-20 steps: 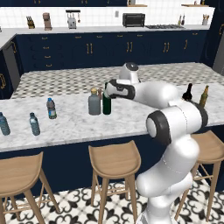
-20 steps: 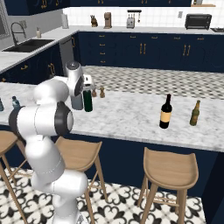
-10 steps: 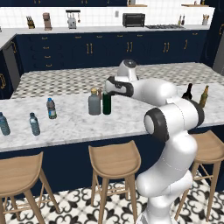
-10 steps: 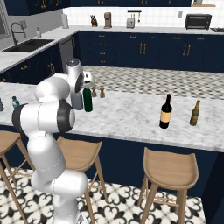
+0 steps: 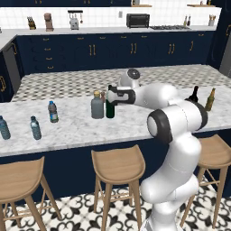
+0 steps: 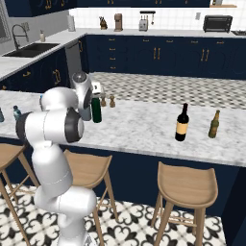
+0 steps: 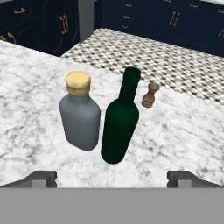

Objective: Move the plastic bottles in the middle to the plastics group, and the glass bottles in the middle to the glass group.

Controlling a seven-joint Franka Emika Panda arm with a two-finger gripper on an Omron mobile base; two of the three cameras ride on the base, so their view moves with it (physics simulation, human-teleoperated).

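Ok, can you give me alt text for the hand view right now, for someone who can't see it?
A tall dark-green wine bottle stands upright on a marbled white counter, with a squat grey bottle with a tan cap close beside it. A small brown pepper mill stands behind. The open gripper frames the green bottle, not touching it.

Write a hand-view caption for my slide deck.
Open claw facing the green bottle, beside the tan-capped grey bottle.

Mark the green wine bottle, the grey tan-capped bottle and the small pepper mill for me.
green wine bottle [image 7: 119, 131], hand view, on its body.
grey tan-capped bottle [image 7: 81, 122], hand view, on its grey body.
pepper mill [image 7: 150, 95], hand view, on its wooden middle.
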